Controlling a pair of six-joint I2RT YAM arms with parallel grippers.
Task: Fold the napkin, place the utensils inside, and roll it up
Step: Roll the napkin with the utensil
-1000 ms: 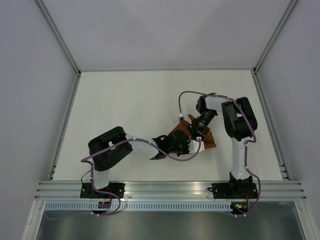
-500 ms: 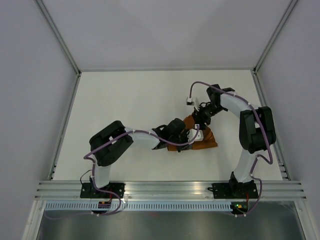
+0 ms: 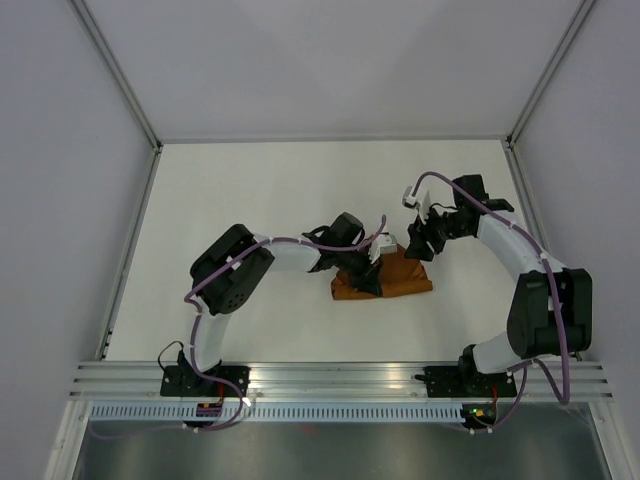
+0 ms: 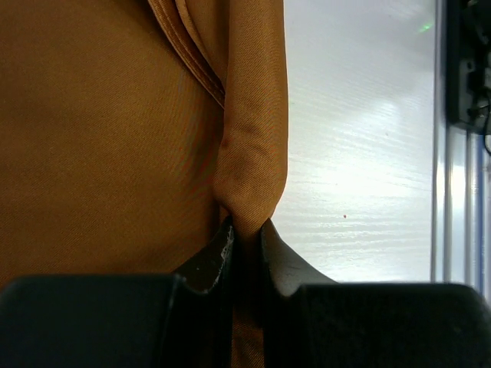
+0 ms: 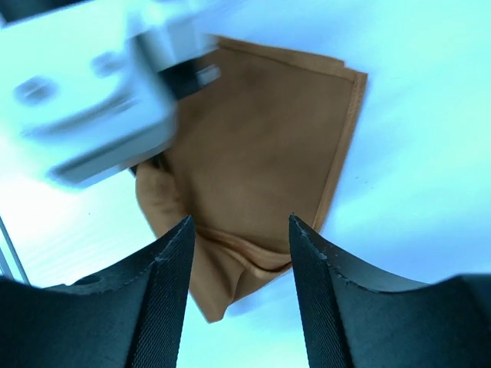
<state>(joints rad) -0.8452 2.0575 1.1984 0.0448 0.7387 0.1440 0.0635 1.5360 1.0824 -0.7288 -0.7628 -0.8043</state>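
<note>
Napkin [image 3: 408, 281] fold between left pincer [image 4: 247, 232] tips; right pincer [image 5: 239, 224] spread, just beside

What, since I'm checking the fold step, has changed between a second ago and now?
The right gripper opened and lifted and moved away from the bases, off the napkin, apparently letting it go. The left gripper turned almost in place. Unchanged: the left gripper stays pinched on a fold of the napkin, which lies folded in about the same spot.
</note>
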